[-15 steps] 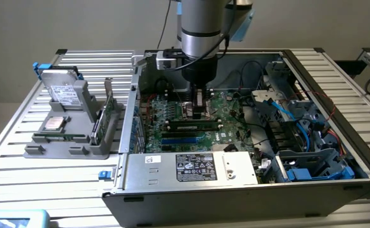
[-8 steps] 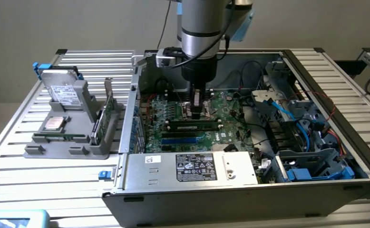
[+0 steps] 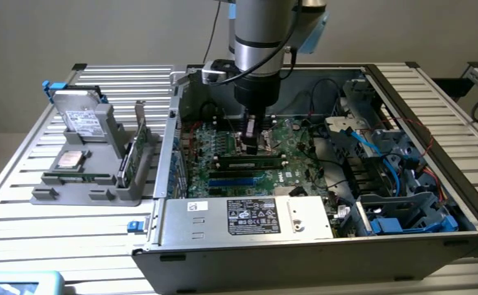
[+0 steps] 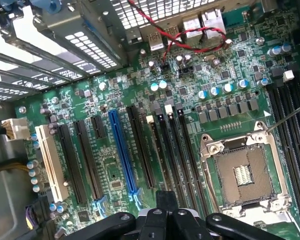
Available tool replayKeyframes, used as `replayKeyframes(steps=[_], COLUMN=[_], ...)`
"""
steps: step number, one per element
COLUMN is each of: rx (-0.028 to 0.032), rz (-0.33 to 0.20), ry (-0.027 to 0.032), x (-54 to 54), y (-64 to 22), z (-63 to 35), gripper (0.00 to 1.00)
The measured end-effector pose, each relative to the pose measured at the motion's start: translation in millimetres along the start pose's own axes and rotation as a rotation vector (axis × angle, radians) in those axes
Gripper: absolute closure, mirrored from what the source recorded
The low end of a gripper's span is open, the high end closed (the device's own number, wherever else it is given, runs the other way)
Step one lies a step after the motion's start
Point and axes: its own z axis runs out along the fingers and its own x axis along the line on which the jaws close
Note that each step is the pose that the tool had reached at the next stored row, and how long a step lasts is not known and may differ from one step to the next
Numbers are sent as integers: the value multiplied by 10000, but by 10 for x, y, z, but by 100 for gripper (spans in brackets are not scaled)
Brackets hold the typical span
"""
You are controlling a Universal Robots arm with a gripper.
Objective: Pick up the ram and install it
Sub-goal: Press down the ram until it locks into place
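The ram [image 3: 251, 164], a narrow green stick with dark chips, stands on edge in a memory slot on the motherboard [image 3: 222, 147] inside the open computer case. My gripper [image 3: 254, 144] hangs inside the case just behind and above the ram, fingers shut with nothing visible between them. Whether it touches the stick I cannot tell. In the wrist view the gripper [image 4: 166, 205] sits over a row of long dark memory slots [image 4: 177, 145], beside the empty CPU socket [image 4: 240, 170].
A grey fixture [image 3: 50, 193] at the exterior view's left holds a hard drive [image 3: 83, 117], a CPU [image 3: 69, 160] and an upright expansion card [image 3: 138, 144]. The power supply [image 3: 247, 218] lines the case front. Blue cables [image 3: 386, 163] and drive bays crowd the right.
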Motion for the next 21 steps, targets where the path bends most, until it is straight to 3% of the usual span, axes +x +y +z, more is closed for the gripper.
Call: replayKeyframes(steps=[5,21], rx=[-21,-166], rz=[546,2579], ry=[5,45], x=[0,-1], y=[0,0], z=[0,1], gripper=[89,89])
